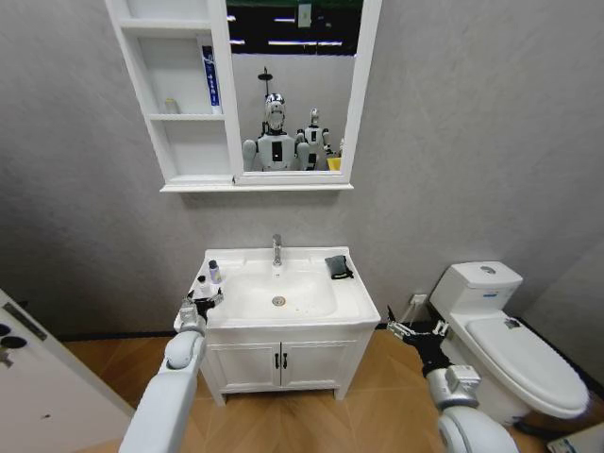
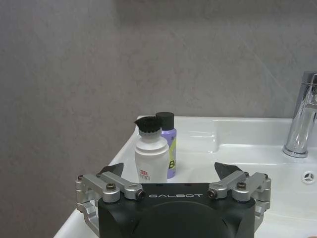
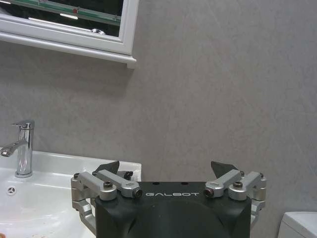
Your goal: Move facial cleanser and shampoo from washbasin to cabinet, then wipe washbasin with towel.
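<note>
Two black-capped bottles stand together on the left rim of the washbasin (image 1: 359,300): a white one (image 2: 151,161) and a purple one (image 2: 170,148) right behind it. In the head view the purple bottle (image 1: 214,272) stands just beyond the white bottle (image 1: 201,284). I cannot tell which is the facial cleanser and which the shampoo. My left gripper (image 2: 169,171) is open just short of the white bottle, at the basin's front left corner (image 1: 202,303). The dark towel (image 1: 339,266) lies on the back right rim. My right gripper (image 1: 402,329) hangs open right of the basin. The cabinet (image 1: 179,142) hangs above, left of the mirror.
A blue-and-white tube (image 1: 211,80) and a small item (image 1: 171,104) stand on the cabinet's middle shelf. The chrome tap (image 1: 276,249) rises at the basin's back. A white toilet (image 1: 514,349) stands to the right, close to my right arm. The vanity doors (image 1: 278,363) are below.
</note>
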Motion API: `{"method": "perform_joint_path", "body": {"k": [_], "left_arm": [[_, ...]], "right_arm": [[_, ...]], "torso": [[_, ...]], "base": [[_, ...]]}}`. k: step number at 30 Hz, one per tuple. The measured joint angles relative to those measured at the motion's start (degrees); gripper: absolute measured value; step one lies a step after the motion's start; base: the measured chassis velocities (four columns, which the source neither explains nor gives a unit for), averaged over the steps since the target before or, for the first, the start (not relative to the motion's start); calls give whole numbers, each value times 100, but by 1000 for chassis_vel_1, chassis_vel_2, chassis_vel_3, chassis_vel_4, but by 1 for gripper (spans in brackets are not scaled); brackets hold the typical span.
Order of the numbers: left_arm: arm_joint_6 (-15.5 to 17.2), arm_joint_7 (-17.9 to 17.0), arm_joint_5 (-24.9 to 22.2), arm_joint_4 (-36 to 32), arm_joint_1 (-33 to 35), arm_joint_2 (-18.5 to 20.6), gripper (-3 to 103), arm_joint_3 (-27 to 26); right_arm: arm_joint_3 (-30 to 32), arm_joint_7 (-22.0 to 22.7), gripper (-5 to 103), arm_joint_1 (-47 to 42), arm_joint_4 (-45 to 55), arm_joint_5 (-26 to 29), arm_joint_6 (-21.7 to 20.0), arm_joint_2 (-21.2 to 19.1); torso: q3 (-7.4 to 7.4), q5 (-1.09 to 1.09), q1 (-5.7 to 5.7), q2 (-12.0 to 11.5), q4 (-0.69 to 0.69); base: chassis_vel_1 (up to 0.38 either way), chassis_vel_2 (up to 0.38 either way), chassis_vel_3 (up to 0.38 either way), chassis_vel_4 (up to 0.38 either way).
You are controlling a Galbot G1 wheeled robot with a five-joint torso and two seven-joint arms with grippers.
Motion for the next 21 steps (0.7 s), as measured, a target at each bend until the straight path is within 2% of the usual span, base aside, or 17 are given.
{"method": "perform_joint_path", "body": {"k": [4, 7, 9, 14, 18, 21], "left_arm": [[-294, 233, 85, 338, -144, -168, 100, -128], [-356, 260, 91, 396, -165, -194, 100, -150], [-624, 300, 236, 612, -259, -239, 100, -242], [-661, 312, 305, 756, -370, -226, 100, -284], [-635, 310, 362, 850, -434, -222, 92, -295], [-622, 310, 377, 893, -460, -232, 76, -298]], "right_arm": [[42, 2, 100, 0, 0, 54, 9, -52], [45, 4, 100, 7, -2, 66, 9, -62], [3, 12, 100, 60, -39, 79, 9, -72], [-25, 12, 100, 90, -77, 79, 9, -63], [-22, 14, 100, 109, -94, 98, 9, -72], [-12, 20, 100, 135, -113, 123, 9, -96]], "torso": [[0, -1, 0, 0, 0], [0, -1, 0, 0, -1], [0, 0, 0, 0, 0], [0, 0, 0, 0, 0], [0, 0, 0, 0, 0], [0, 0, 0, 0, 0]], "base": [[0, 0, 0, 0], [0, 0, 0, 0], [0, 0, 0, 0], [0, 0, 0, 0], [0, 0, 0, 0], [0, 0, 0, 0]]}}
